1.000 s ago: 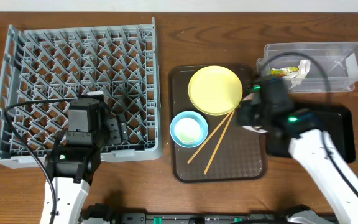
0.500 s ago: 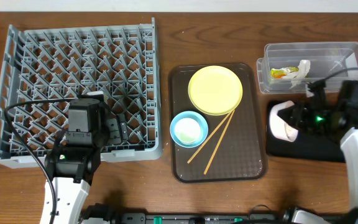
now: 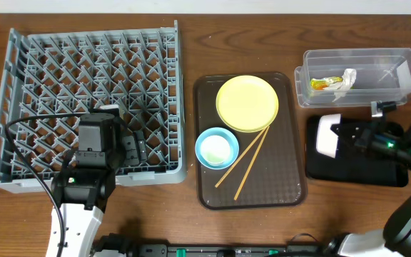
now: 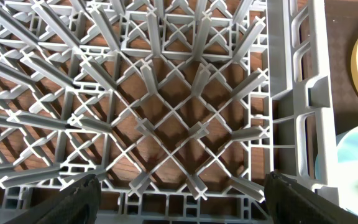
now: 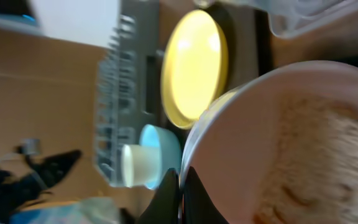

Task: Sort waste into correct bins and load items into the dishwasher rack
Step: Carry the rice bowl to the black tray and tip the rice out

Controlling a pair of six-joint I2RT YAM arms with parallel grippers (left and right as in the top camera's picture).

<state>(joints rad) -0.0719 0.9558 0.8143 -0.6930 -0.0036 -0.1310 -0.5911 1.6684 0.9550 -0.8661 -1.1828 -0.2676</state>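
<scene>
R fingers (image 5: 166,202) are pinched tight on the rim of the white bowl (image 3: 326,135), which is held tipped on its side, w/ rice (image 5: 316,168) seen inside. Bowl & fingers are poised over the L end of the black tray (image 3: 362,171); whether the bowl touches the tray can't be told. Just beyond these fingers the clear tub (image 3: 398,71) is set on the worktop (image 3: 191,214), w/ wrapper (image 3: 320,83) & white scrap (image 3: 347,78) lying in it. To their L, on the brown tray (image 3: 277,189), the yellow plate (image 3: 247,103), blue bowl (image 3: 216,148) & chopsticks (image 3: 245,163) are laid; the chopsticks' far ends meet the plate's rim. L fingers (image 4: 73,202) are spread wide w/ nothing gripped, hung over the near R part of the rack (image 3: 63,64). Pegs are seen directly below them, and the rack's R wall just to their R.
</scene>
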